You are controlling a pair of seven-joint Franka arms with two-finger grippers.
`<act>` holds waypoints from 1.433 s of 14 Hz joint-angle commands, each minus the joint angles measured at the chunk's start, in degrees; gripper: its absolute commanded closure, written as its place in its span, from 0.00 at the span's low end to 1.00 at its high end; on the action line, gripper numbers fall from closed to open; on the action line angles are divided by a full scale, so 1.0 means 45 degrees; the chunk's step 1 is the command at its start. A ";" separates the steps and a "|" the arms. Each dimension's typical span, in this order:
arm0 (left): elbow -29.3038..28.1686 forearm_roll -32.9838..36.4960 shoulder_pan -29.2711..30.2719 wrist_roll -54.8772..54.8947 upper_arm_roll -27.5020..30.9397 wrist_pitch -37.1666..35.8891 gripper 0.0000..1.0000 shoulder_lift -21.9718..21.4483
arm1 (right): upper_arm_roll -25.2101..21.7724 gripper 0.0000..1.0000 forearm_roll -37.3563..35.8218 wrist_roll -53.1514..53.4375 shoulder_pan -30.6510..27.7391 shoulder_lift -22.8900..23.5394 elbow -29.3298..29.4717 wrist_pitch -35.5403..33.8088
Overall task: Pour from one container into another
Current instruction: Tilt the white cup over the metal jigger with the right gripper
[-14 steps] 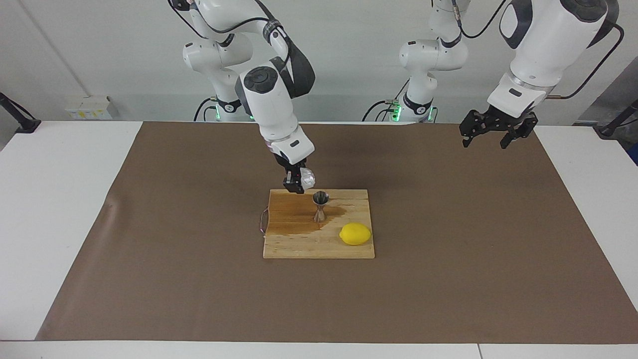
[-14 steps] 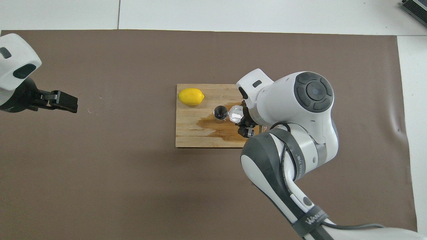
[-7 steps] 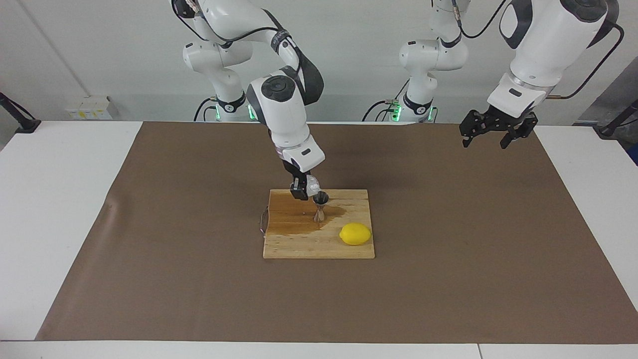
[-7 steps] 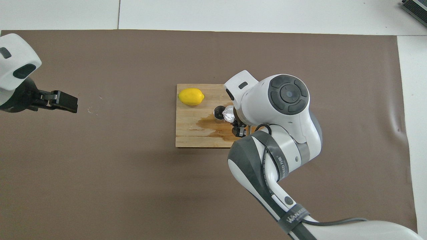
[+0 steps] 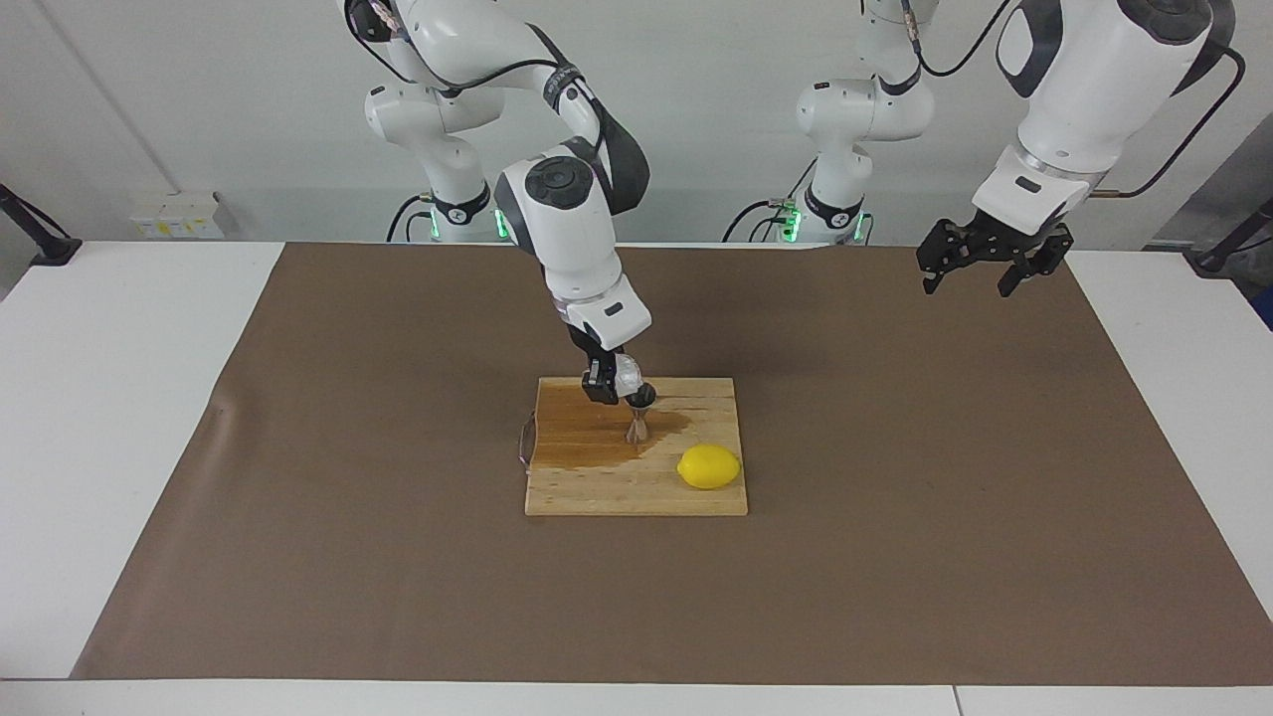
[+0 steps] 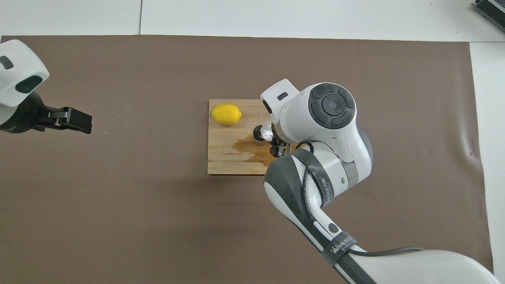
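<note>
My right gripper (image 5: 609, 382) is shut on the small clear glass cup (image 5: 627, 376) and holds it tilted against the top rim of the steel hourglass jigger (image 5: 638, 420). The jigger stands upright on the wooden cutting board (image 5: 597, 487). In the overhead view the cup (image 6: 267, 131) sits at the jigger's (image 6: 258, 136) mouth, and the right arm hides much of the right gripper (image 6: 277, 148). My left gripper (image 5: 980, 270) hangs open and empty in the air over the mat toward the left arm's end of the table, waiting; it also shows in the overhead view (image 6: 77, 120).
A yellow lemon (image 5: 709, 466) lies on the board, farther from the robots than the jigger. A dark wet stain (image 5: 587, 438) spreads on the board around the jigger. A brown mat (image 5: 298, 497) covers the table.
My right gripper has moved the glass cup toward the jigger and lowered and tilted it, from beside and above the rim to right at the mouth. The left arm has not moved.
</note>
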 commanded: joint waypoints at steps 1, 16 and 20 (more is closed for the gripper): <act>-0.0179 0.0022 0.0106 0.0091 -0.0025 -0.0112 0.00 -0.0222 | 0.0007 1.00 -0.0857 0.0595 0.0147 0.0307 0.0346 -0.0080; -0.0179 0.0022 0.0106 0.0091 -0.0025 -0.0112 0.00 -0.0222 | 0.0046 1.00 0.1071 -0.0789 -0.0301 0.0171 0.0229 -0.0022; -0.0179 0.0022 0.0106 0.0091 -0.0025 -0.0112 0.00 -0.0222 | 0.0046 1.00 0.2473 -0.2074 -0.0651 -0.0083 0.0151 0.0134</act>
